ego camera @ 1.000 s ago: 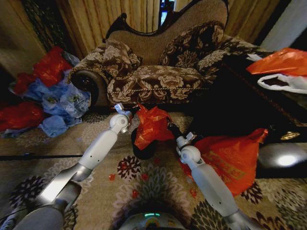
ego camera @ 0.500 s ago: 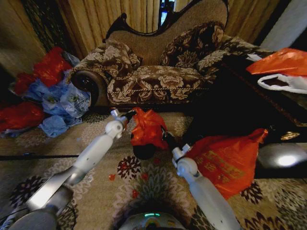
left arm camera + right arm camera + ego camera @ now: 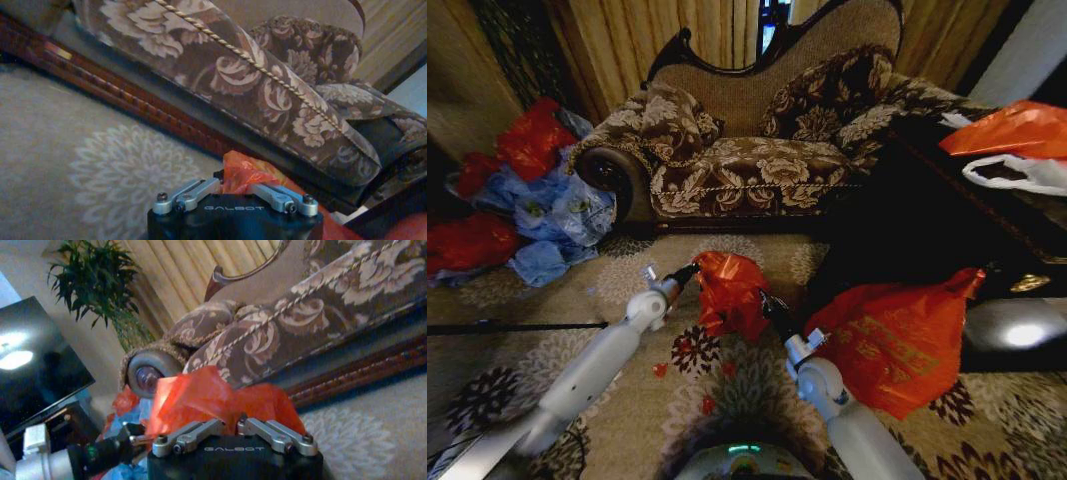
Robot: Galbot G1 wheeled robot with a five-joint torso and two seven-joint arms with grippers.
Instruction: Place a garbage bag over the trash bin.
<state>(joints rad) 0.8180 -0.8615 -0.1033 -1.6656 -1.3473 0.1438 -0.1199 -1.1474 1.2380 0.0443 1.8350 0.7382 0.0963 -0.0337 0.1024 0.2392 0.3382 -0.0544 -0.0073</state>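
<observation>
The garbage bag (image 3: pixel 727 295), crinkly glossy red-orange plastic, hangs low over the carpet in front of the sofa, stretched between my two grippers. My left gripper (image 3: pixel 689 273) is shut on its left edge and my right gripper (image 3: pixel 765 303) is shut on its right edge. In the left wrist view the left gripper (image 3: pixel 233 186) pinches the garbage bag (image 3: pixel 241 171). The right wrist view has the right gripper (image 3: pixel 230 424) closed on the bunched garbage bag (image 3: pixel 200 395). The trash bin is hidden under the bag.
The patterned sofa (image 3: pixel 747 150) stands just beyond the bag. A large bulging orange bag bundle (image 3: pixel 897 340) lies on the carpet to the right. A dark table (image 3: pixel 927 220) on the right carries orange and white bags (image 3: pixel 1017 140). Blue and red bags (image 3: pixel 537 210) are piled at left.
Both arms have drawn back toward me and lowered, bringing the bag down. The black bin that showed below the bag earlier is now covered.
</observation>
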